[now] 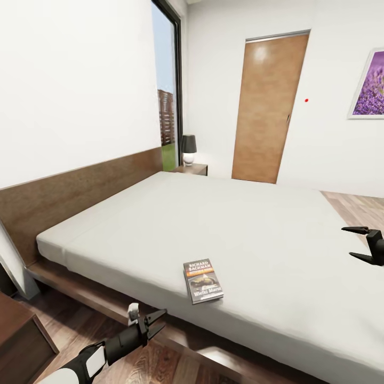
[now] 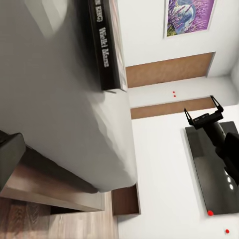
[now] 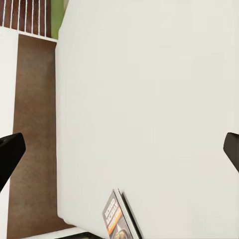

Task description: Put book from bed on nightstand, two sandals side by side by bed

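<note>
The book (image 1: 203, 281) lies flat near the front edge of the bed (image 1: 256, 224), dark cover up with an orange band. My left gripper (image 1: 159, 320) hangs open below and left of it, over the wooden bed frame, holding nothing. In the left wrist view the book (image 2: 104, 45) rests on the mattress edge (image 2: 55, 109). Over the mattress at the right, my right gripper (image 1: 360, 244) is open and empty, well away from the book. The right wrist view shows the book (image 3: 119, 219) on the grey mattress (image 3: 149, 99). The sandals are out of view.
One nightstand (image 1: 193, 169) with a dark-shaded lamp (image 1: 189, 149) stands at the bed's far corner. The other nightstand (image 1: 18, 336) is at my lower left. A wooden door (image 1: 266, 106), a purple picture (image 1: 369, 85) and a tall window (image 1: 166, 90) line the walls.
</note>
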Controlling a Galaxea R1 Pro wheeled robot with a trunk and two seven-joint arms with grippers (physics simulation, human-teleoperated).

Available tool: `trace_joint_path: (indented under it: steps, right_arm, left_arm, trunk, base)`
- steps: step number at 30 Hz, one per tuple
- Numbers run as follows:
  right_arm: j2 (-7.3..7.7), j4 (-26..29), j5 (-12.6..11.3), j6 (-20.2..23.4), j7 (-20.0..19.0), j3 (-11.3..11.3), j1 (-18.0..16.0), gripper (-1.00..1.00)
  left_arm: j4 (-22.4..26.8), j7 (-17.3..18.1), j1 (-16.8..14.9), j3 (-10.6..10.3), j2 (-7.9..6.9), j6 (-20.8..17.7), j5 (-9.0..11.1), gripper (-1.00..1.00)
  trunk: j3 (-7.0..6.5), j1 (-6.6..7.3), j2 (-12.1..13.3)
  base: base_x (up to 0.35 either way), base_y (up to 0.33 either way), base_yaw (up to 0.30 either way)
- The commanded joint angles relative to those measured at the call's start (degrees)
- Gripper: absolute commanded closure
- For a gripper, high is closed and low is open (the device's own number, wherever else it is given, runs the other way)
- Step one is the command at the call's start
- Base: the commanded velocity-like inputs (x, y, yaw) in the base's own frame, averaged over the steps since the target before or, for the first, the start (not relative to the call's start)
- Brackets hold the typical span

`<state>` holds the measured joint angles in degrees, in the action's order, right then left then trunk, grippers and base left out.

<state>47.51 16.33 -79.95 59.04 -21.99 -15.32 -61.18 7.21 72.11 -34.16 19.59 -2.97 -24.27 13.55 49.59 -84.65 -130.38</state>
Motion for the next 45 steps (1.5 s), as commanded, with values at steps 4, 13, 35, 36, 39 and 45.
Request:
trace_joint_path:
  steps: [4, 13, 35, 36, 39, 45]
  right_arm:
    - [0.04, -0.1, 0.3, 0.0, -0.6, -0.3, -0.1, -1.00]
    - [0.04, -0.1, 0.3, 0.0, -0.6, -0.3, -0.1, -1.00]
    - [0.04, -0.1, 0.3, 0.0, -0.9, -0.2, -0.1, -1.00]
    - [0.04, -0.1, 0.3, 0.0, -0.9, -0.2, -0.1, -1.00]
    - [0.04, -0.1, 0.3, 0.0, -0.9, -0.2, -0.1, -1.00]
    - [0.04, -0.1, 0.3, 0.0, -0.9, -0.3, -0.1, -1.00]
  left_arm:
    - [0.0, 0.1, 0.0, -0.3, -0.02, -0.6, 0.4, -1.00]
    - [0.0, 0.1, 0.0, -0.3, -0.06, -0.6, 0.4, -1.00]
    - [0.0, 0.1, 0.0, -0.3, -0.28, -0.7, 0.4, -1.00]
    - [0.0, 0.1, 0.0, -0.3, -0.28, -0.7, 0.4, -1.00]
    - [0.0, 0.1, 0.0, -0.3, -0.28, -0.7, 0.4, -1.00]
    - [0.0, 0.1, 0.0, -0.3, -0.35, -0.7, 0.4, -1.00]
  trunk:
    - [0.06, 0.00, 0.0]
    - [0.06, 0.00, 0.0]
    - [0.06, 0.00, 0.0]
    - [0.06, 0.00, 0.0]
    - [0.06, 0.00, 0.0]
    - [0.06, 0.00, 0.0]
  base:
    - [0.089, -0.044, 0.000]
    - [0.042, -0.019, 0.000]
    - [0.003, -0.001, -0.155]
    - [0.000, 0.000, -0.195]
    - [0.000, 0.000, -0.189]
    - [0.000, 0.000, -0.163]
